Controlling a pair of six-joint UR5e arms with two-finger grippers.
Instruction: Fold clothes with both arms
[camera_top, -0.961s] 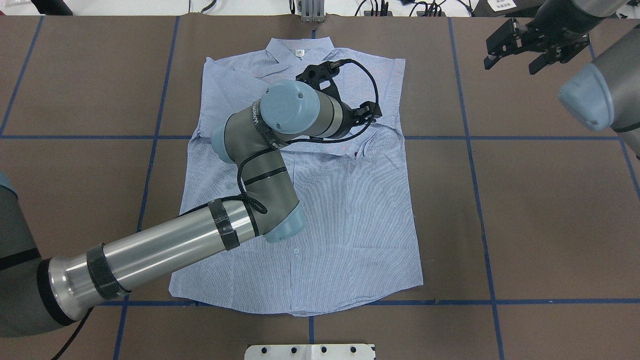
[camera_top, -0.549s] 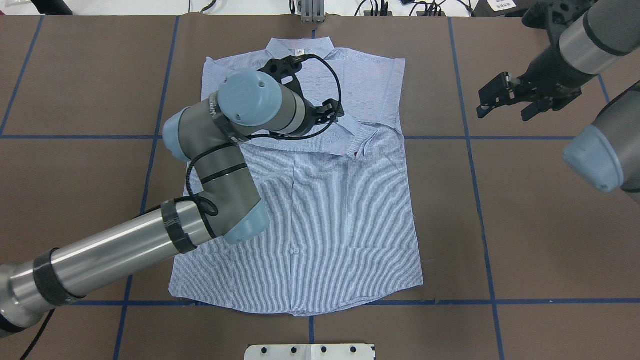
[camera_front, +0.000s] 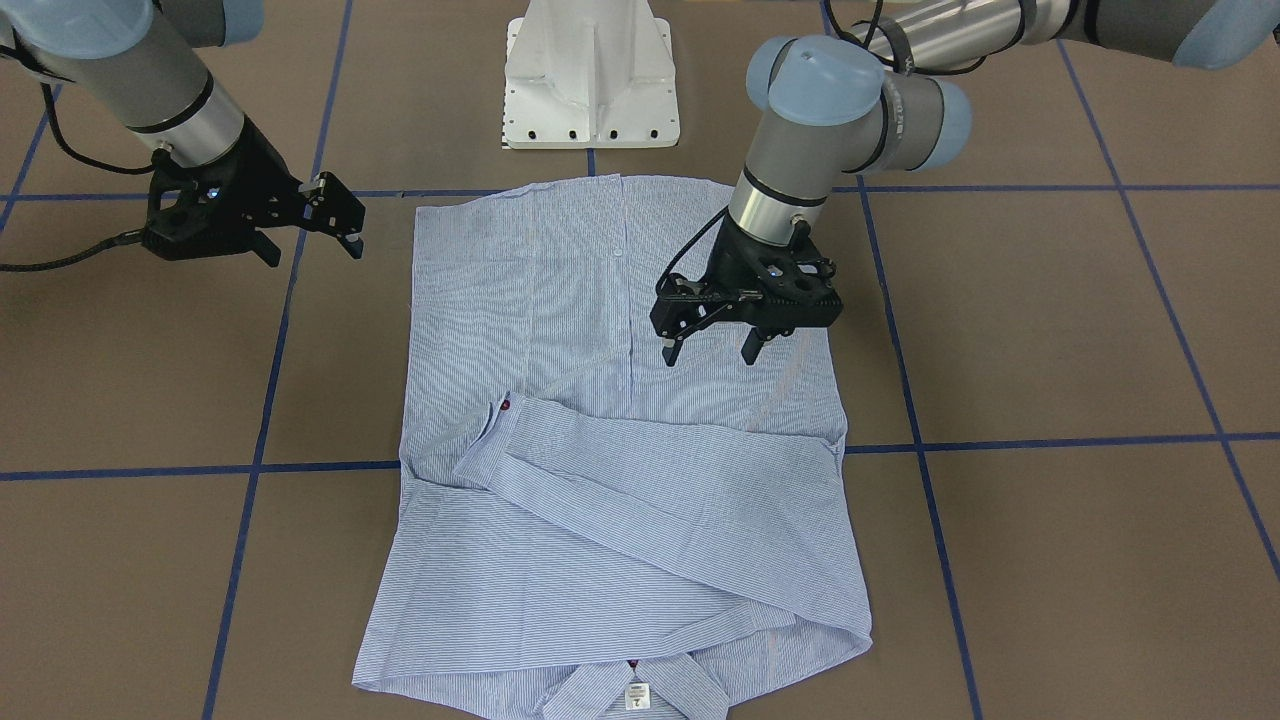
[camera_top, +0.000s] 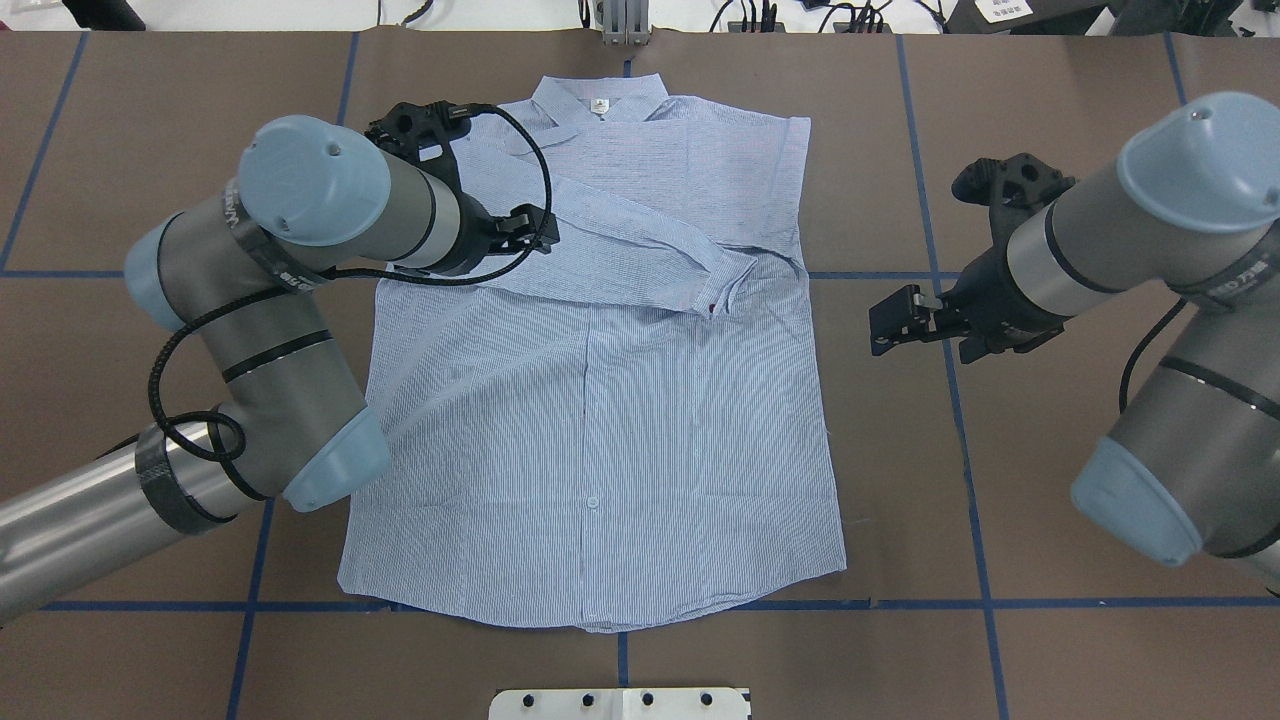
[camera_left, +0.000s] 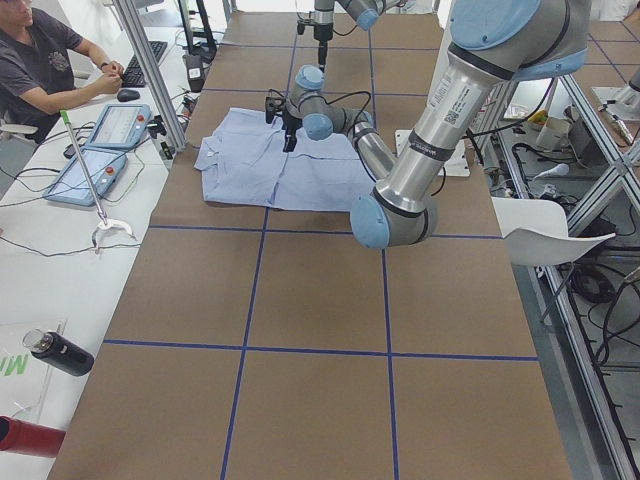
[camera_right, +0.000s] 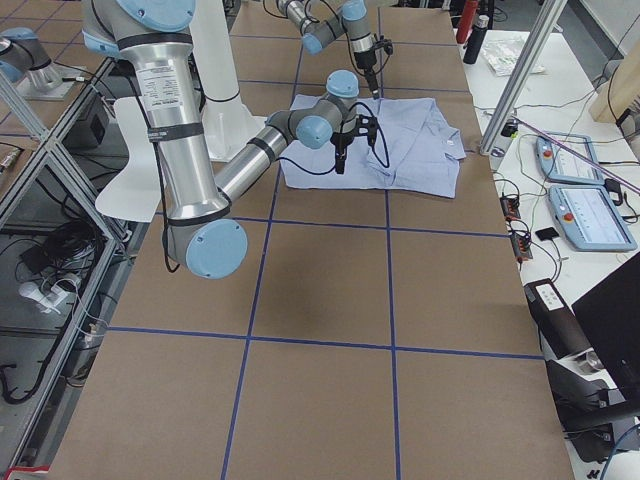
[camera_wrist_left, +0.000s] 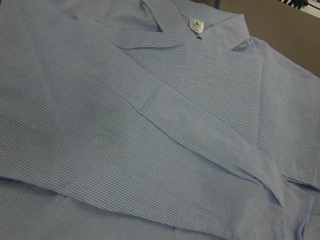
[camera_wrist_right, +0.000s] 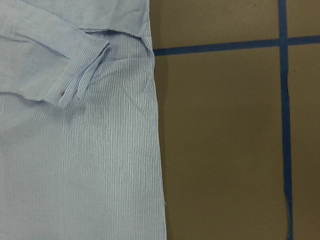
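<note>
Pulling away from the middle of the shirt, your left gripper now hangs over the garment's left side. A second ago it was low over the crossed sleeves near the cuff. Its fingers are spread and carry nothing, so the sleeve has been let go and lies where it was laid.

Your right gripper has meanwhile swung in from the far right corner of the table. It now hovers over bare surface just beside the shirt's right edge, about level with that cuff. It too is spread and empty.

The shirt lies flat in the centre, with the collar on the far side and the hem near the robot's base. Both sleeves are folded across the chest.

You can probably count the sleeve stage as finished. With one arm on each side, the likely next step is a two-handed fold of the body. No edge has been gripped yet.
</note>
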